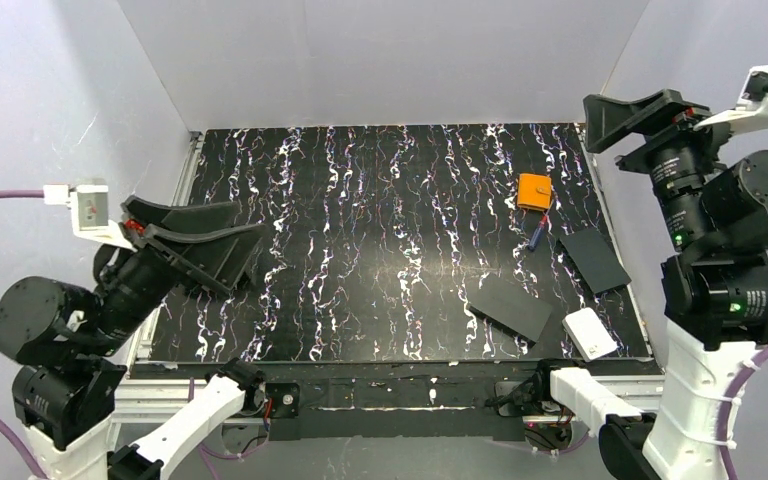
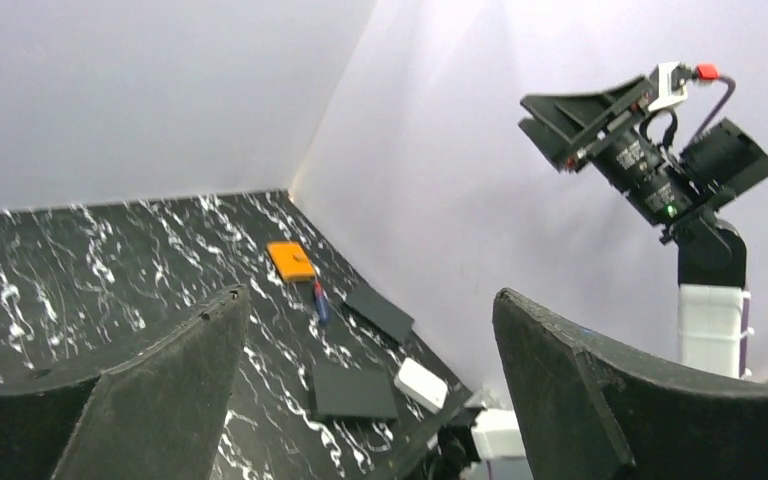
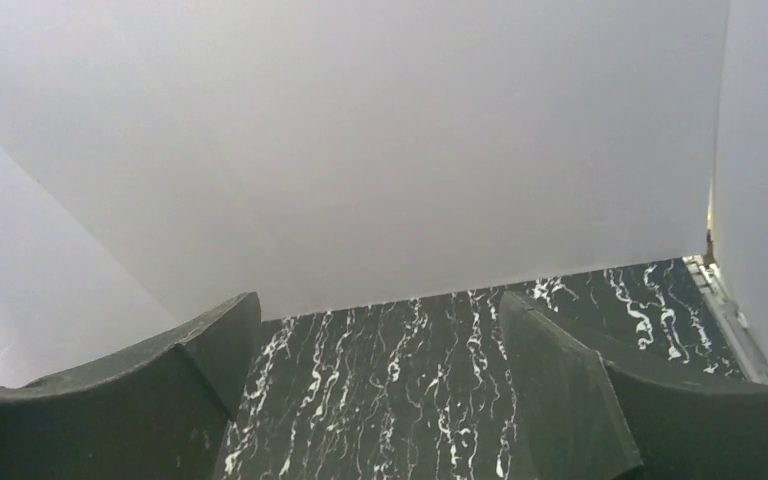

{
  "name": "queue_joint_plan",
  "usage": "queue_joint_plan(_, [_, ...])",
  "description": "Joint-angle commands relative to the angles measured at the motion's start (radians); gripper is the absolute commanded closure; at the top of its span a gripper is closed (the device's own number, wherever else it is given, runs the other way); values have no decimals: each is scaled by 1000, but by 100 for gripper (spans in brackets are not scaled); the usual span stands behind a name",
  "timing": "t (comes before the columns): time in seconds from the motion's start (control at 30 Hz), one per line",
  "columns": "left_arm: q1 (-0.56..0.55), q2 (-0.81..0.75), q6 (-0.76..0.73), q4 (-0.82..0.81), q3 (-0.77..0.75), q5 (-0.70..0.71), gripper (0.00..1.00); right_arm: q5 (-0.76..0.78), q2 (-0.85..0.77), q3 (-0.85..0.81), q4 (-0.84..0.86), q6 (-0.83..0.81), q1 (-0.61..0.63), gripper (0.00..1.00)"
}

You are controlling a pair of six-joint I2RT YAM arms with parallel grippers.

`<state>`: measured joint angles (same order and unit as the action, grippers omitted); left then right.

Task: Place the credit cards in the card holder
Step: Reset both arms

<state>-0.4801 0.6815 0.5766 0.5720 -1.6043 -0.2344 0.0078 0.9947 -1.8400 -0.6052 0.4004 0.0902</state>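
Not started yet: left gripper (image 1: 222,243) and right gripper (image 1: 636,112) both spread, empty. You'd open the card holder (image 1: 534,191) by the right edge first.

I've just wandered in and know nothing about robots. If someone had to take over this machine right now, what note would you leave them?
Left pincer: open, empty, raised over the left side of the table.
Right pincer: open, empty, held high at the far right.
Card holder: lies shut on the table's far right part, with neither pincer near it. A small blue and red item lies just in front of it; I cannot tell what it is.
Done: nothing that shows; the holder is not yet opened.
Left: find the cards, open the holder, slide them in.
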Motion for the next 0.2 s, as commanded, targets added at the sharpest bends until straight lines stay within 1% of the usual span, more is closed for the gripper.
queue_joint_plan(0.0, [3, 12, -73, -53, -45, 89, 9, 86, 10, -33, -55, -13, 5, 2])
queue_joint_plan(0.03, [2, 11, -81, -49, -54, 100, 9, 117, 0, -29, -74, -13, 5, 1])
queue_joint_plan(0.1, [2, 6, -93, -44, -64, 111, 8, 125, -30, 44, -17, -30, 6, 2])
queue_joint_plan(0.17, [3, 7, -96, -42, -70, 112, 7, 151, -15, 34, -44, -27, 8, 2])
